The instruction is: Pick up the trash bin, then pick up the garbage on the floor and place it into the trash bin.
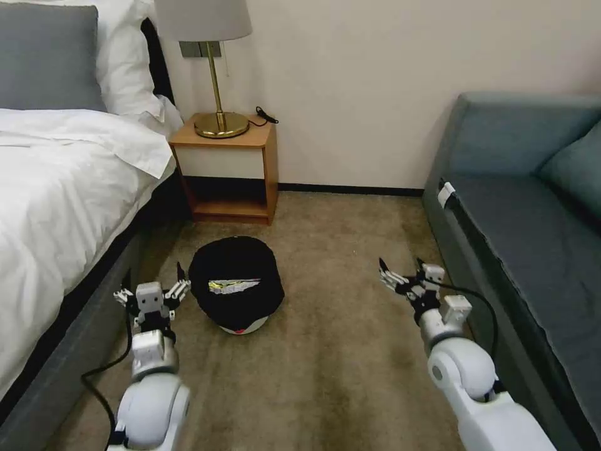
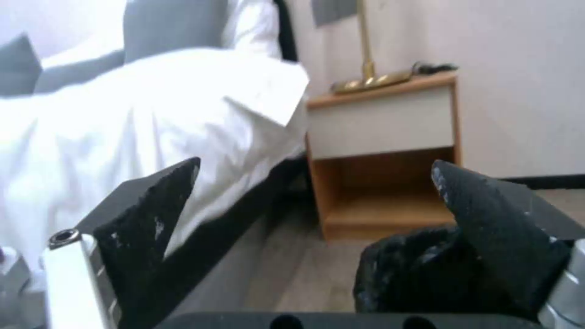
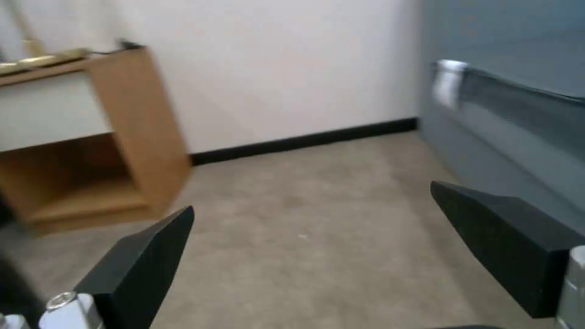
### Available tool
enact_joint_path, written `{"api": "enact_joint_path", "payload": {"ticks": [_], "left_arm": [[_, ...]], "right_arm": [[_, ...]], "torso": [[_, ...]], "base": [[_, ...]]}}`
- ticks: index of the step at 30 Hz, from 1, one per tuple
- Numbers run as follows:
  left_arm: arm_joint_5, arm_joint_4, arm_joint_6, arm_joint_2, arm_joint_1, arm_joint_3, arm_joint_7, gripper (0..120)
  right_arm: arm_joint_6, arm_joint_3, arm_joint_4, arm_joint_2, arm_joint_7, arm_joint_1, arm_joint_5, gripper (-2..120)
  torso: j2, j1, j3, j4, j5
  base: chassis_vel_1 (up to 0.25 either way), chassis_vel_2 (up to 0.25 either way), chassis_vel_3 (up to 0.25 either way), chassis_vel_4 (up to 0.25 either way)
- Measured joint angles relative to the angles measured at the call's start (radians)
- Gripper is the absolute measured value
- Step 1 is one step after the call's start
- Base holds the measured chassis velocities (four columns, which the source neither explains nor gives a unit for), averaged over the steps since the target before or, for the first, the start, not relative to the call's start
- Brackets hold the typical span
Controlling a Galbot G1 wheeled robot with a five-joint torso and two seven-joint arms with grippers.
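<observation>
The trash bin (image 1: pixel 235 254), white and lined with a crinkly black bag, stands on the carpet in front of the nightstand. A silvery-gold wrapper, part of the garbage (image 1: pixel 233 286), lies inside it. My left gripper (image 1: pixel 153 277) hovers open just left of the bin, between it and the bed. In the left wrist view the bag's black edge (image 2: pixel 414 269) sits beside one finger of the left gripper (image 2: pixel 314 183). My right gripper (image 1: pixel 399 266) is open over bare carpet near the sofa, well right of the bin, and holds nothing (image 3: pixel 311 201).
A bed (image 1: pixel 62 181) with white sheets runs along the left. A grey sofa (image 1: pixel 532 207) lines the right. A wooden nightstand (image 1: pixel 225 166) with a brass lamp (image 1: pixel 213 75) stands against the back wall. Open carpet (image 1: pixel 338 351) lies between bin and sofa.
</observation>
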Motion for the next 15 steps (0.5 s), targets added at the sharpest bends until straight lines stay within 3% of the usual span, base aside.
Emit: {"api": "enact_joint_path", "payload": {"ticks": [8,15], "left_arm": [[0.068,-0.067,-0.049,-0.003,0.080,0.000,0.008,100],[0.069,-0.070,-0.050,-0.003,0.083,-0.001,0.009,100]], "right_arm": [[-0.006,0.070,0.073,0.057,0.024,-0.091,0.016,100],[-0.001,0.077,0.085,0.061,0.014,-0.104,0.017,100]], "torso": [[0.000,0.000,0.000,-0.0001,0.0000],[0.000,0.000,0.000,0.0000,-0.0001]], "base": [[0.000,0.000,0.000,0.000],[0.000,0.000,0.000,0.000]]}}
